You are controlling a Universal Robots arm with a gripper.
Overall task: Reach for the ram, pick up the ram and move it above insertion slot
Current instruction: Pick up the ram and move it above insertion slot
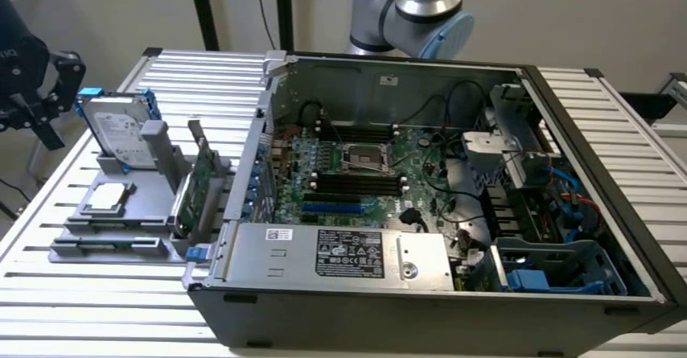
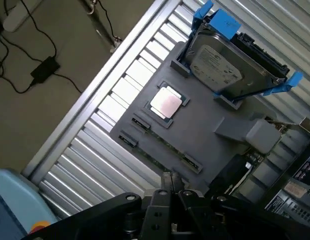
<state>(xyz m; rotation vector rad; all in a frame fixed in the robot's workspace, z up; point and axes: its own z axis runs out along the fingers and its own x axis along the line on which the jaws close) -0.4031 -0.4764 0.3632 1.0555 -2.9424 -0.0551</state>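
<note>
The ram (image 2: 161, 146) shows as a thin green edge, seated lengthwise in a slot of the grey fixture (image 2: 205, 125) between two dark clips. My gripper (image 2: 169, 186) hangs high above the fixture, well clear of the ram. Its fingers are shut and hold nothing. In the exterior view the dark gripper (image 1: 43, 121) is at the far left, above and beyond the fixture (image 1: 118, 237). The black memory slots (image 1: 355, 183) lie on the motherboard inside the open computer case (image 1: 429, 294).
The fixture also carries a hard drive in a blue caddy (image 2: 230, 62), a square processor chip (image 2: 166, 103) and an upright green expansion card (image 1: 191, 201). The slatted metal table (image 1: 96, 318) runs under everything. Beyond the table edge, cables lie on the floor (image 2: 42, 70).
</note>
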